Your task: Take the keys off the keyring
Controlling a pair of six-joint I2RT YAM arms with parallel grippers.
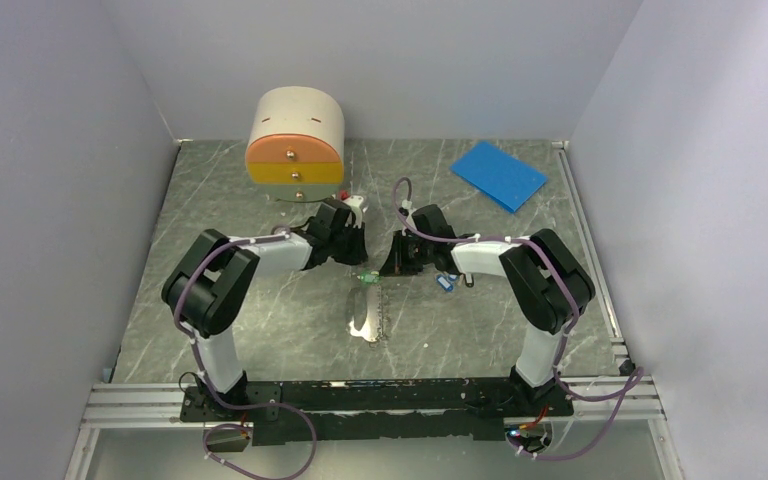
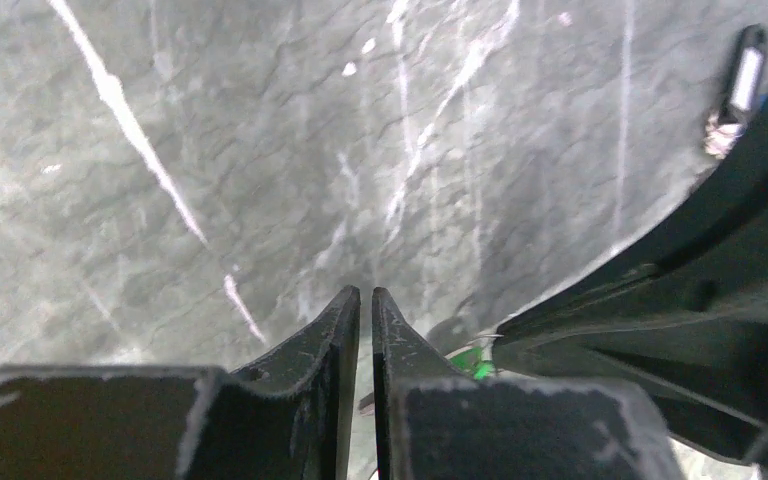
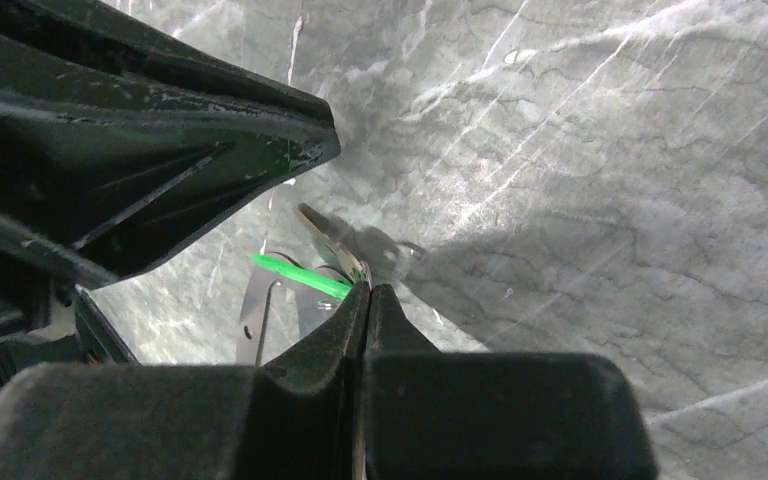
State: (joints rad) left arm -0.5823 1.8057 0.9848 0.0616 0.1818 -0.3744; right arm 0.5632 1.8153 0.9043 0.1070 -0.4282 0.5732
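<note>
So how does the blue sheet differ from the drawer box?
The blue sheet lies flat at the back right; the drawer box stands upright at the back left. The sheet is one colour; the box is cream with orange and yellow drawer fronts. Both rest on the table.

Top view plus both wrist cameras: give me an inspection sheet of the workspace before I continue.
Surface: grey marbled table.
Job's things: keys, green tag, between the two grippers; keyring lying just toward the bases; whether they are joined cannot be told.
Clutter: blue tag beside the right arm; drawer unit and blue pad at the far side.
Grippers: left gripper nearly shut with a thin slit, nothing seen between its tips; right gripper shut on a thin metal piece beside the green tag.
Cables: purple cables along both arms, no snag seen.
Surroundings: plain walls on three sides; nothing else seen.
</note>
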